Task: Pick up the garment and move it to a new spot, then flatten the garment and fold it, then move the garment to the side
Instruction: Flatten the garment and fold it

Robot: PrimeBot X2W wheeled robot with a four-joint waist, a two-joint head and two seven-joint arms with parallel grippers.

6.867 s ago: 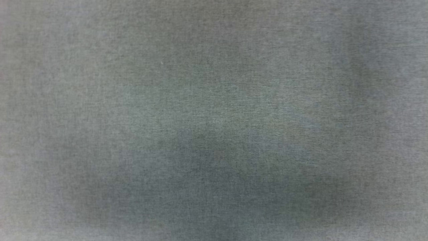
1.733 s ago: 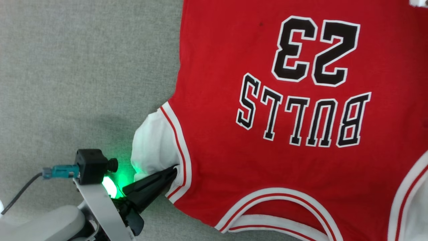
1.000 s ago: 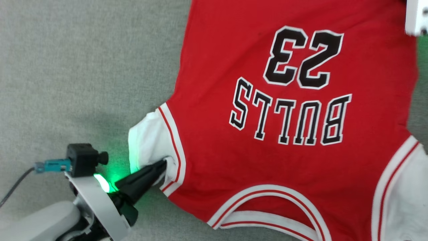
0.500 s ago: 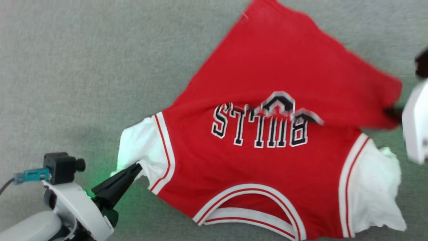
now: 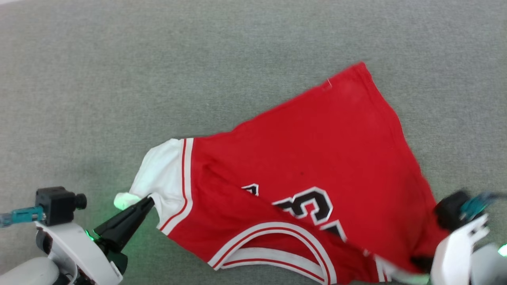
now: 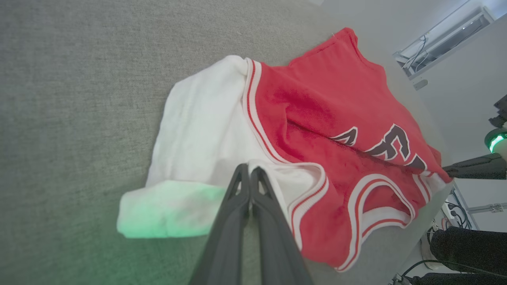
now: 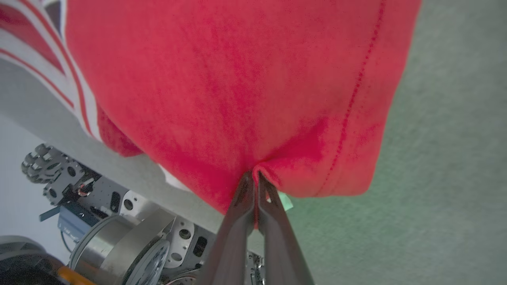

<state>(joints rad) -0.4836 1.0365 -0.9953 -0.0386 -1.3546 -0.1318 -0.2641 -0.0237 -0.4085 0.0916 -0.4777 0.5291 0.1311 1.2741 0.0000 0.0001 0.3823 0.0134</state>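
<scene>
Grey felt tabletop (image 5: 119, 79); pale wall (image 6: 467, 87) beyond its far edge. Red shirt (image 5: 317, 150) lies on the felt, near side. Since half a second ago its hem has been drawn nearer, covering the lettering. Left gripper (image 5: 147, 201) pinched tight on the white sleeve (image 6: 198, 130); right gripper (image 7: 255, 176) clamped on red hem cloth.
</scene>
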